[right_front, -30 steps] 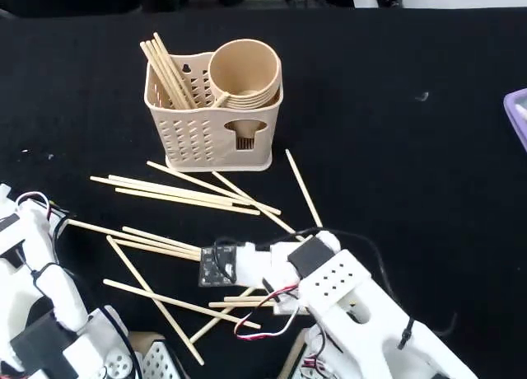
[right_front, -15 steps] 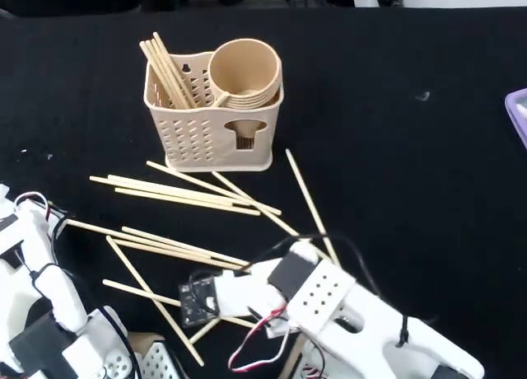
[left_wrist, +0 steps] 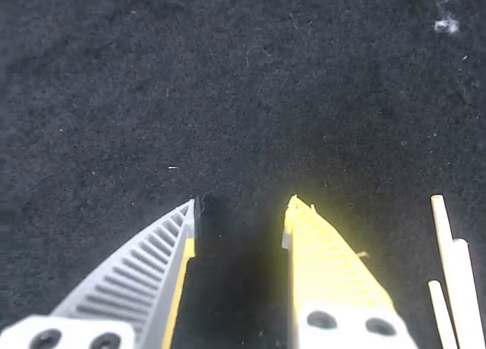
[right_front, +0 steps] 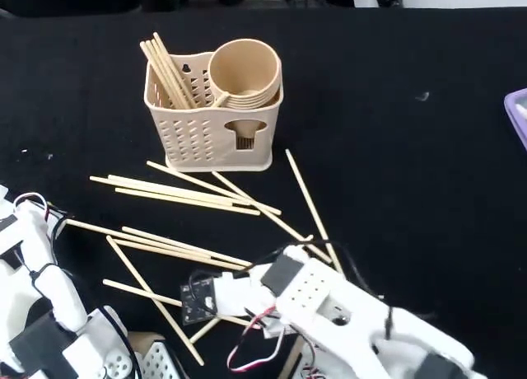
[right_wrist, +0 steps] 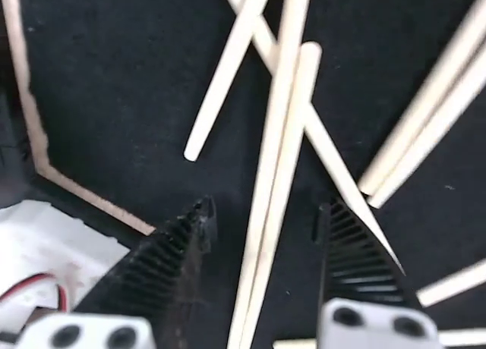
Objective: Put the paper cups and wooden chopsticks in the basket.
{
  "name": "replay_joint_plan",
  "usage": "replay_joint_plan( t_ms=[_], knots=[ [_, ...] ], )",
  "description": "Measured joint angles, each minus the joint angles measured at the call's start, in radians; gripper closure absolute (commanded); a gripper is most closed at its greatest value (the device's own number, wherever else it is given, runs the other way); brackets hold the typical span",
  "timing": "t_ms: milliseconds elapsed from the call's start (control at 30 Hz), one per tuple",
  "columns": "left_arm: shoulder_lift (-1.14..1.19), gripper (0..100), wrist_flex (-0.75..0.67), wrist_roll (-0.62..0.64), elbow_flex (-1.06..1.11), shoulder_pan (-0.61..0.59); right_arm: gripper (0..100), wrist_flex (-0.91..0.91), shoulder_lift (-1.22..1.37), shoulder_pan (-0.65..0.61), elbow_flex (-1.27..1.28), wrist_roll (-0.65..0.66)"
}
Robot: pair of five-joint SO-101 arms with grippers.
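A beige perforated basket stands at the back of the black table, with stacked paper cups and several wooden chopsticks in it. More wooden chopsticks lie scattered on the cloth in front of it. My right gripper is open low over the front pile, and a pair of chopsticks runs between its fingers. The right arm covers part of that pile. My left gripper is open over bare cloth, with chopstick ends beside it.
The left arm sits at the front left corner. A purple object shows at the right edge. A thin wooden frame edge lies near the right gripper. Bare cloth lies right of the basket.
The right arm swung from the centre toward the front left and dropped lower over the front chopsticks. The left arm, basket and cups have not moved.
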Motion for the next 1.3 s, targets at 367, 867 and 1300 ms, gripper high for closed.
replay_joint_plan(
  t_ms=[367,867,1300],
  knots=[
    [0.0,81,0.0,0.0,0.0,0.0,98.8,-0.17,0.124,0.089,-0.014,-0.1],
    [0.0,81,0.0,0.0,0.0,-0.002,98.8,0.072,0.048,0.229,-0.276,-0.106],
    [0.0,81,0.0,0.0,0.0,-0.002,98.8,0.025,-0.305,0.227,-0.299,-0.157]
  ],
)
